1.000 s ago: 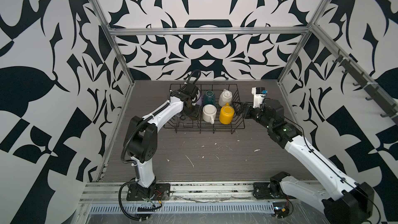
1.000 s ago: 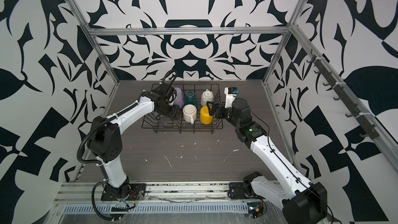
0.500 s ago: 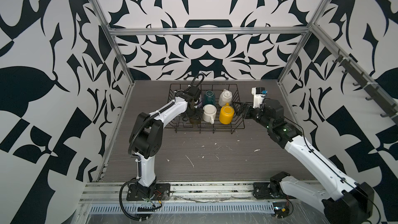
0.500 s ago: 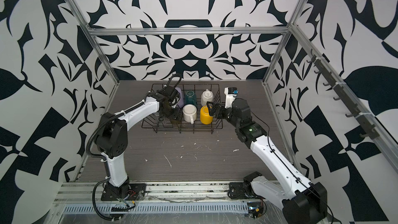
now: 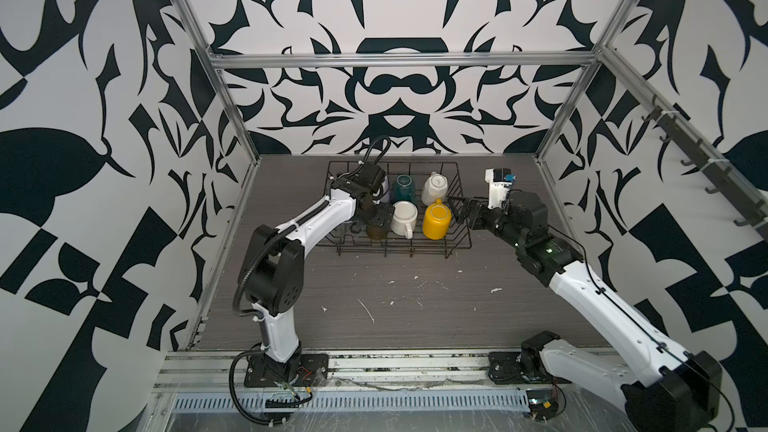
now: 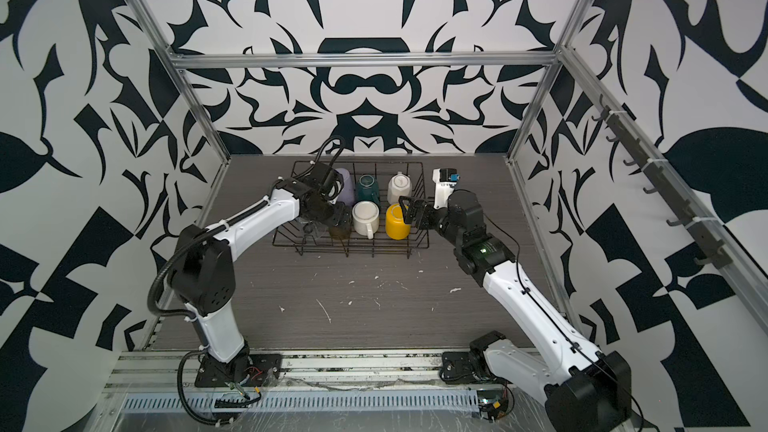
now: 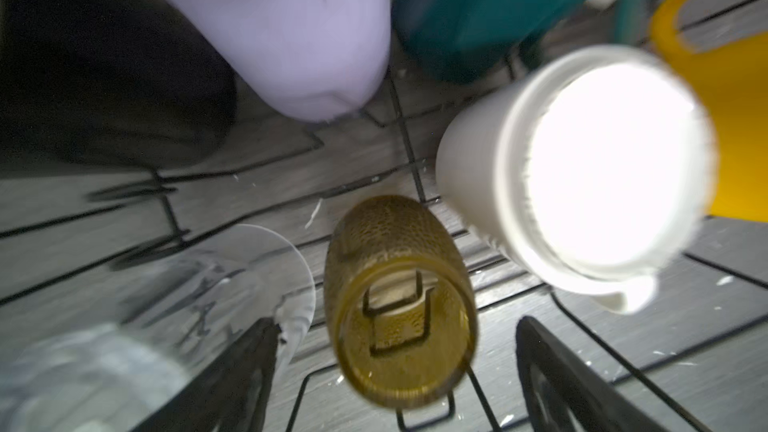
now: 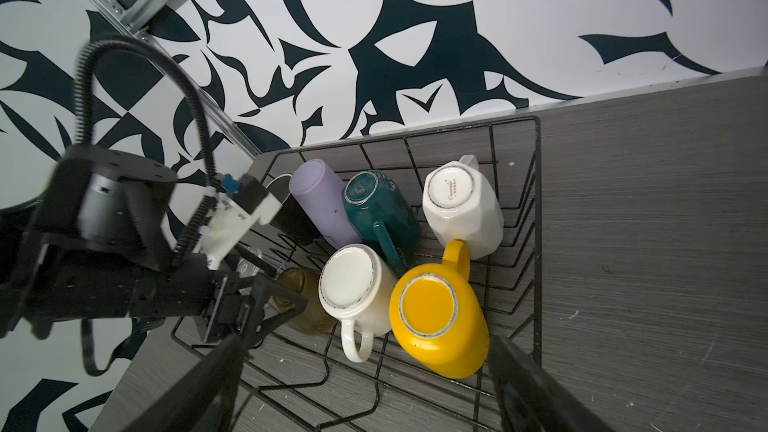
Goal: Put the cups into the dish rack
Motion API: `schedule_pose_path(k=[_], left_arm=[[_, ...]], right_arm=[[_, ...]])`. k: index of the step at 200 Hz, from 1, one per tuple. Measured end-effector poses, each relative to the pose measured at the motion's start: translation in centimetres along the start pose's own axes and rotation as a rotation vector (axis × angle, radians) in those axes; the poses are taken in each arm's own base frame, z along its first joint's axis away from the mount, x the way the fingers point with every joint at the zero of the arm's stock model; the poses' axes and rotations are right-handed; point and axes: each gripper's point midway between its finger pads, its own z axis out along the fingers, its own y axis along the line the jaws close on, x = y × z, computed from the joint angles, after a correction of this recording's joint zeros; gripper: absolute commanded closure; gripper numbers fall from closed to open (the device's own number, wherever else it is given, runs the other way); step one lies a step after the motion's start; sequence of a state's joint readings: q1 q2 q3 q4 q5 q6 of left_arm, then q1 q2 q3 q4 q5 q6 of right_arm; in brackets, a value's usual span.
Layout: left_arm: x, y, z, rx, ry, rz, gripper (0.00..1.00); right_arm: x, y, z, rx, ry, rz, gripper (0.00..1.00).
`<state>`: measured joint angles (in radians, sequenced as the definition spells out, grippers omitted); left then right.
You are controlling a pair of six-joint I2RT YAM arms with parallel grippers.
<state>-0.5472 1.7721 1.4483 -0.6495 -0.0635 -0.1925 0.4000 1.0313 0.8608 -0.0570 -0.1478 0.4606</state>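
The black wire dish rack point(image 5: 432, 249) holds the cups, bottoms up. In the back row are a lilac tumbler point(image 8: 320, 201), a teal mug point(image 8: 378, 209) and a faceted white mug point(image 8: 461, 205). A black mug point(image 8: 291, 214) is half hidden behind the left wrist. In front stand a white mug point(image 5: 403, 218), a yellow mug point(image 5: 435, 220) and an amber glass point(image 7: 399, 305), with a clear glass point(image 7: 145, 305) beside it. My left gripper point(image 7: 395, 388) is open, straddling the amber glass with a gap on each side. My right gripper point(image 8: 365, 401) hangs open at the rack's right edge, near the yellow mug.
The rack sits at the back middle of the grey wood-grain table point(image 5: 395, 317), which is flecked with white chips. Patterned walls and a metal frame point(image 5: 399, 61) close in the back and sides. The left arm's cable point(image 8: 137, 89) arches above the rack.
The left gripper has stayed at about the same spot over the rack's left side. The right arm has not moved.
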Motion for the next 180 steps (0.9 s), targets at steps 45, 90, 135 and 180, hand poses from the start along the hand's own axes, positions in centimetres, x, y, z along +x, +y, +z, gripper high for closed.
schedule_pose_path(k=[45, 90, 135, 180], left_arm=[[-2.0, 0.6, -7.2, 0.011, -0.369, 0.013, 0.0], [-0.8, 4.4, -14.1, -0.131, -0.792, 0.005, 0.01], [1.4, 11.4, -14.3, -0.428, -0.882, -0.091, 0.01], [9.7, 19.7, -11.1, -0.682, -0.808, -0.27, 0.01]], right_arm=[[1.2, -1.1, 1.2, 0.04, 0.041, -0.013, 0.01], [3.4, -3.9, 2.1, 0.148, 0.102, -0.07, 0.01], [4.2, -9.7, 1.2, 0.377, 0.094, -0.123, 0.01], [7.6, -19.7, -1.9, 0.805, 0.074, -0.215, 0.01]])
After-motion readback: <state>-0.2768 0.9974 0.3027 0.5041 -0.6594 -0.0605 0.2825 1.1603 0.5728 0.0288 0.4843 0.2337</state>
